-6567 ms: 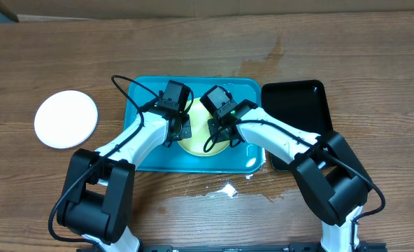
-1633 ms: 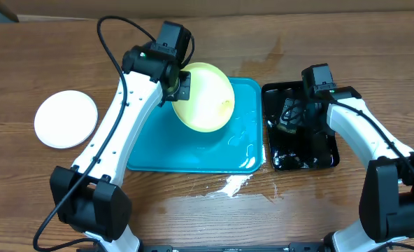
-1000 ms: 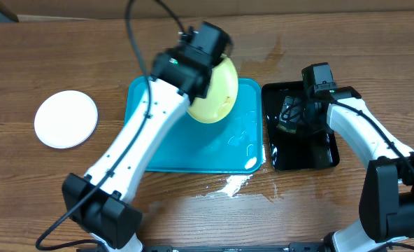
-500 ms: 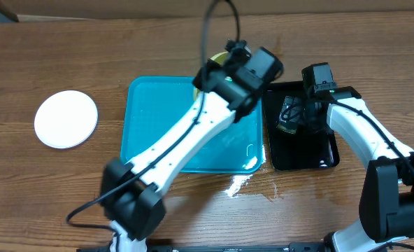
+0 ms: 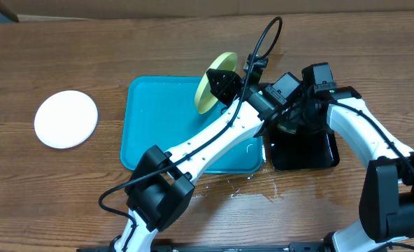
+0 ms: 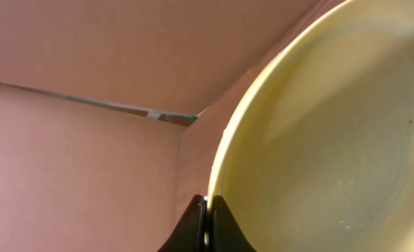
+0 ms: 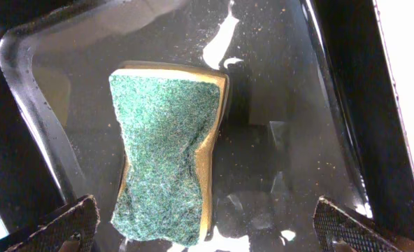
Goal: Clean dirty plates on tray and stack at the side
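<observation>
1. We saw the left gripper clamped on the rim of the pale yellow-green round plate, which stood tilted on edge above the far edge of the large turquoise rectangular plastic tray.
2. The right gripper hung, jaws wide apart, over a green-topped sponge in the glossy black rectangular tray.
3. A white round plate lay on the wooden table, left of the turquoise tray.

No text, label, brand, number or sign could be read in any view; every visible surface was plain and unmarked.
</observation>
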Action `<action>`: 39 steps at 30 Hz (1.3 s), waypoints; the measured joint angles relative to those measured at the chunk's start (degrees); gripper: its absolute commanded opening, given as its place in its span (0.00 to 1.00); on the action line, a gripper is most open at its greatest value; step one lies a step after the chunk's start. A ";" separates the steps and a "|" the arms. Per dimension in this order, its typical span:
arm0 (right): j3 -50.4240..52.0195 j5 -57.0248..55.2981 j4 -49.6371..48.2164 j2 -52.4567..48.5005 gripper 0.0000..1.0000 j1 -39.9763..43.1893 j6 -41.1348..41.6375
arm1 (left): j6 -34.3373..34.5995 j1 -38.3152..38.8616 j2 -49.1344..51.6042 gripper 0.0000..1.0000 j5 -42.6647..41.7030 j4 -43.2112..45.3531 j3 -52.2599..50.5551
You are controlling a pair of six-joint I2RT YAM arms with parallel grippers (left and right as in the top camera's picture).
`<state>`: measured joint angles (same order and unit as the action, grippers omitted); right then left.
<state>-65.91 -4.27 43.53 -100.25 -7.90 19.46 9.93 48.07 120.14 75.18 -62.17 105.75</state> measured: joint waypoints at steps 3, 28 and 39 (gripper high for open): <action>-0.02 -0.02 0.02 0.00 1.00 0.00 0.00 | 2.36 0.42 0.00 0.05 -0.11 -2.93 0.04; -0.02 0.44 0.00 0.00 1.00 0.50 0.00 | 15.63 3.58 0.00 0.04 -0.70 -4.57 0.07; -0.02 0.44 0.02 0.00 1.00 0.35 0.02 | 12.48 1.64 0.00 0.04 -6.21 -2.29 0.07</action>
<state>-65.93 -3.84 43.55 -100.25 -7.55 19.49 22.41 49.71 120.14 68.97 -64.47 105.82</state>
